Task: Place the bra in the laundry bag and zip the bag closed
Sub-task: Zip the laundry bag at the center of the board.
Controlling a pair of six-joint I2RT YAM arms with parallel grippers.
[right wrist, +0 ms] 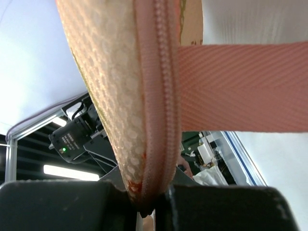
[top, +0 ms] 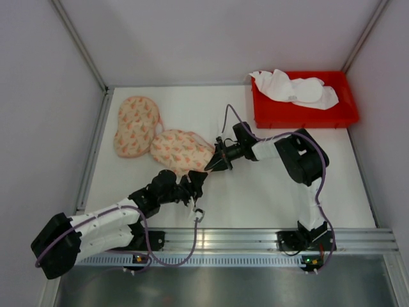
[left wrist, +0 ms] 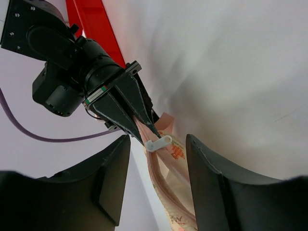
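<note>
The peach patterned laundry bag lies left of the table's middle as two rounded lobes. My right gripper is shut on the bag's zipper edge at its right tip; a peach strap runs off beside it. My left gripper is open, its fingers either side of the zipper seam, just short of the white zipper pull. The right gripper's fingertips pinch the bag right by that pull. White fabric, possibly the bra, lies in the red bin.
The red bin stands at the back right. White enclosure walls close off the left, back and right. A metal rail runs along the near edge by the arm bases.
</note>
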